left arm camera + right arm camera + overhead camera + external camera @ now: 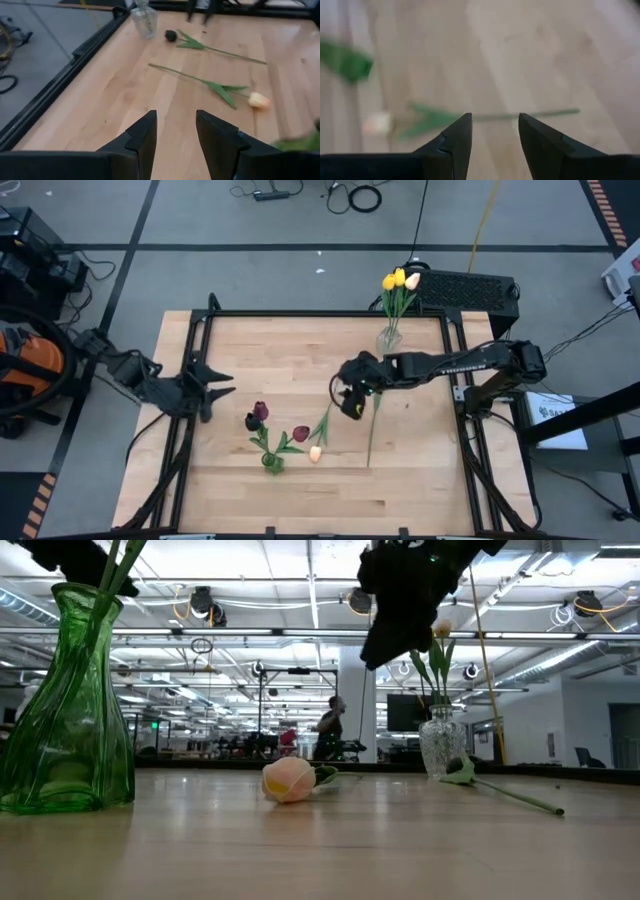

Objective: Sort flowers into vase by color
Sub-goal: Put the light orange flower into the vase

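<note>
1. Wooden worktop, framed in dark rails; taken here as carrier of all items, with the clear glass vase as landmark.
2. Clear glass vase: upright near the far edge of the worktop, holding yellow tulips and one cream head.
3. Right gripper: raised above the worktop, on the near side of the clear vase and just toward the green vase; jaws spread, nothing between them, as confirmed in the right wrist view.
4. Long-stemmed flower: flat on the worktop, stem running from just below the clear vase toward the near edge, beside the right gripper; head not made out from overhead.
5. Cream-peach tulip: flat on the worktop, farther from the clear vase than the right gripper; head toward the near edge, stem angled back toward the vase.
6. Green vase: well apart from the clear vase, toward the near left; dark red and near-black tulips standing in it.
7. Left gripper: far from the clear vase, at the left rail, level with the dark tulips; jaws spread and empty.
</note>
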